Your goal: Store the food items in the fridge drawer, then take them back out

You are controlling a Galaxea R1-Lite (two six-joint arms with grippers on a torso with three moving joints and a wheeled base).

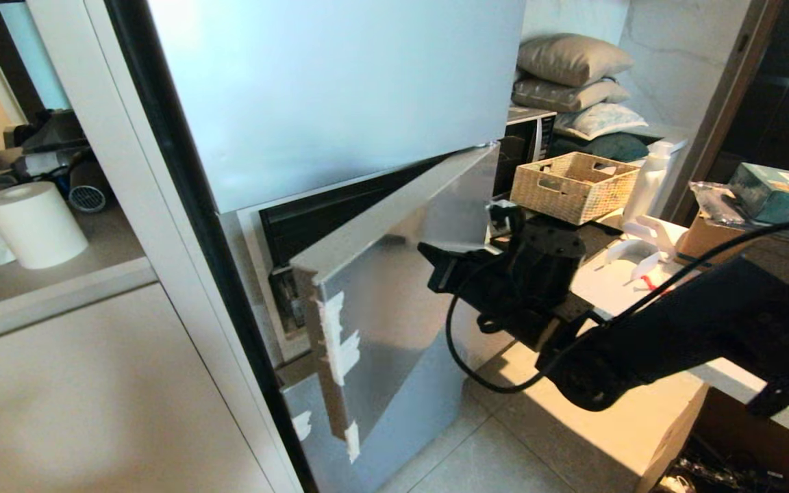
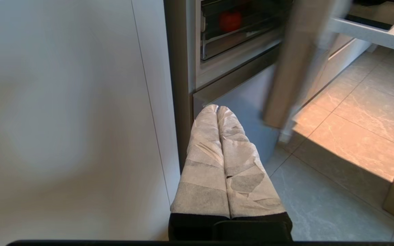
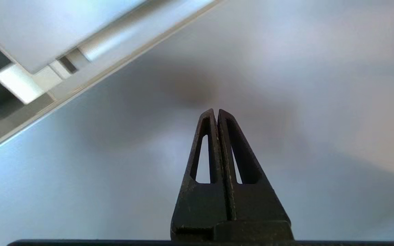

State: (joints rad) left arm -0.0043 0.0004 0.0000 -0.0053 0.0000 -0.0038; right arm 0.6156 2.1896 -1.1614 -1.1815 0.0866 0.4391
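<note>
Where cabinets flank fridge (image 1: 340,89), tiled floor (image 1: 504,452).

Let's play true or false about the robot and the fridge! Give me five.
1. The middle fridge door is partly open. True.
2. The right claw is wide open. False: its fingers are pressed together.
3. A red apple sits inside the fridge. True.
4. The left claw is holding the apple. False: it is shut on nothing, low down by the fridge.
5. The basket is on the floor. False: it sits up on a counter.
</note>
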